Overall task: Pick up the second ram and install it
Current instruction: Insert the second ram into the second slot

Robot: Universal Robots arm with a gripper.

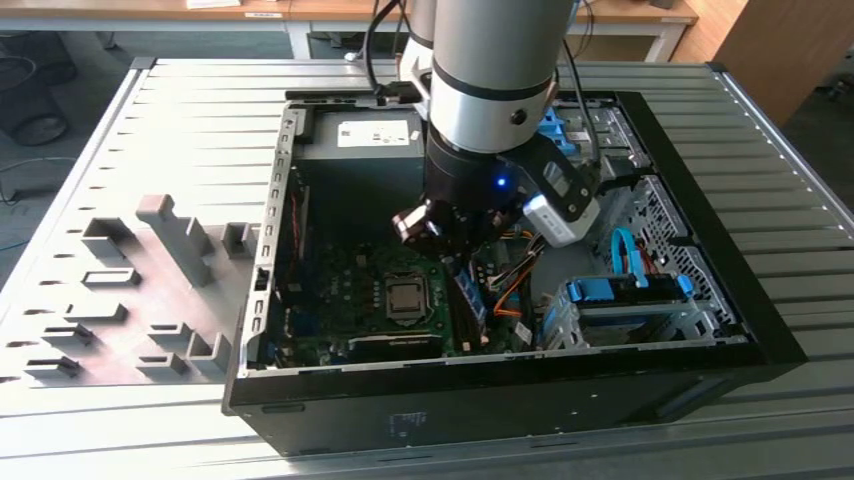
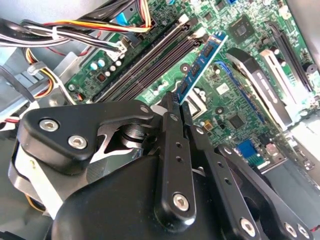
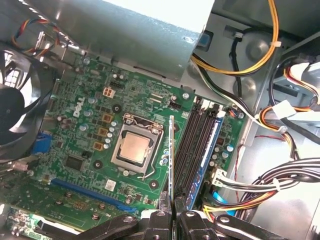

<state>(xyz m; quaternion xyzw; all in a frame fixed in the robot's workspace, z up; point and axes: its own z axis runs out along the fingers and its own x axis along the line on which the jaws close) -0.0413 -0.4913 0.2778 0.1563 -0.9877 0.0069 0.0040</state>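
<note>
A ribbed grey metal worktop (image 1: pixel 160 110) carries an open computer case (image 1: pixel 534 420). Near the middle of the case, the gripper (image 3: pixel 172 214) is clamped on the second ram (image 3: pixel 172 155). The stick stands on edge over the motherboard (image 3: pixel 85 125), between the processor socket (image 3: pixel 134 150) and the black memory slots (image 3: pixel 192 145).

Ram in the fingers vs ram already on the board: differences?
Second ram is gripped by the fingers; the seated ram stands in the outermost slot, by the cables. Second ram is on the CPU socket side of the empty slots; seated ram on the far side. Both blue, not quite parallel.
</note>
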